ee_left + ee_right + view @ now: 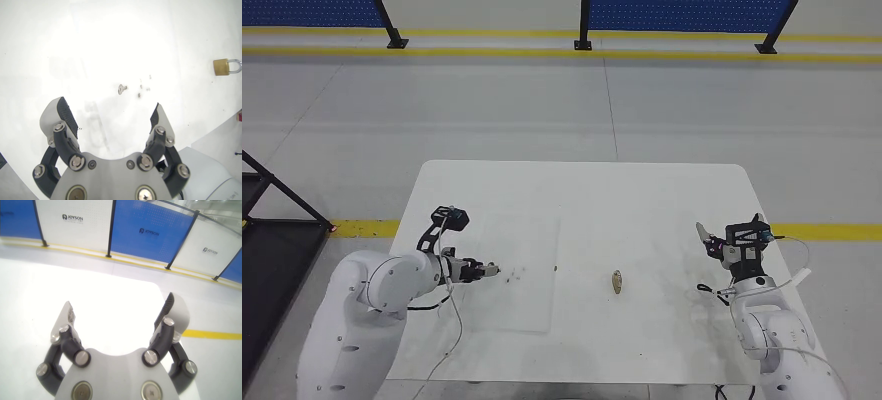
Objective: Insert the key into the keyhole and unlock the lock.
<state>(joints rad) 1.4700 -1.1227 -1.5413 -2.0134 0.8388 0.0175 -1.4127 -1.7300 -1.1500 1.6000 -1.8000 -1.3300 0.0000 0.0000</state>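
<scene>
Two grippers spread wide, both empty | key [122, 89] flat on table [642, 200], just ahead of left gripper [111, 106], untouched | padlock [222, 67] farther off, mid-table | right gripper [121, 306] near table's right edge, well apart from both.

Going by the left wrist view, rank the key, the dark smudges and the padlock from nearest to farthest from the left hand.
1. The key, on the table just ahead of the open left hand.
2. The dark smudges, just past the key.
3. The padlock, farthest, near the table's middle.
</scene>
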